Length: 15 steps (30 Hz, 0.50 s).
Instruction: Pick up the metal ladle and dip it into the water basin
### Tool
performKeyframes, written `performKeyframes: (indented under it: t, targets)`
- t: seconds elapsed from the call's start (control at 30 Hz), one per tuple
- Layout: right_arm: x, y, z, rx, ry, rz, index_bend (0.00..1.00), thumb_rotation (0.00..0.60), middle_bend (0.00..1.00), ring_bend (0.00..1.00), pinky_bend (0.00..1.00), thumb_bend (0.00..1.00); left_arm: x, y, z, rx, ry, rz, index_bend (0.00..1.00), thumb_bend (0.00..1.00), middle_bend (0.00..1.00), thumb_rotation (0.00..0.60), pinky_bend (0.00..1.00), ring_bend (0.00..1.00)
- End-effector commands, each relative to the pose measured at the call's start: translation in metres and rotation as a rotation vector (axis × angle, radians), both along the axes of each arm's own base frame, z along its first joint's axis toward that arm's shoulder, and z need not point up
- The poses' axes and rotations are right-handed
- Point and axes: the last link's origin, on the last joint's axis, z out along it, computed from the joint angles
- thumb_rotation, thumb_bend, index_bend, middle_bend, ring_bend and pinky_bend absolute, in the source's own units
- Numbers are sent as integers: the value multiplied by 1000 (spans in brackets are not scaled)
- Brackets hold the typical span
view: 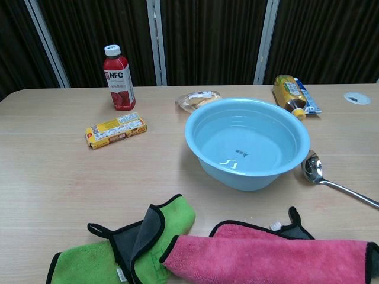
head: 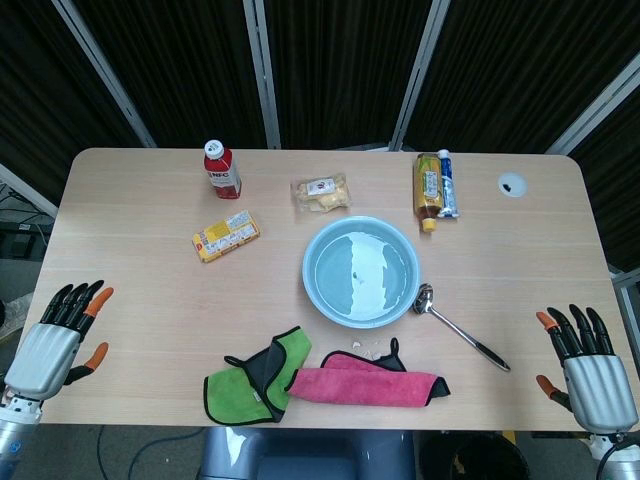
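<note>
Blue water basin (head: 361, 271) with water, metal ladle (head: 460, 326) beside; left hand (head: 55, 338), right hand (head: 587, 368) spread, empty.

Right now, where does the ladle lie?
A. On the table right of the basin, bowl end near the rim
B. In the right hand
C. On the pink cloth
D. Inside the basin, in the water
A. The ladle lies flat on the table to the right of the basin, its bowl end close to the rim and its handle pointing toward the right hand, which is open and holds nothing.
</note>
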Motion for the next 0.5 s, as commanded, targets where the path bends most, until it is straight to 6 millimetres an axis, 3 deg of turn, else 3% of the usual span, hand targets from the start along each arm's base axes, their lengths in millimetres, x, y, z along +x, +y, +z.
performKeyframes:
  t: [0.03, 0.33, 0.5]
  targets:
    - [0, 0, 0, -1, -2, 0, 127, 600, 122, 0, 0, 31, 0, 1, -1, 0, 0, 2, 0, 389, 0, 600, 0, 0]
    - [-3, 1, 2, -7, 13, -16, 139, 600, 117, 0, 0, 31, 4, 4, -2, -8, -22, -12, 0, 389, 0, 600, 0, 0]
    - [-5, -9, -9, 19, 0, -59, 169, 600, 114, 0, 0, 32, 1, 6, -1, -24, -32, 15, 0, 389, 0, 600, 0, 0]
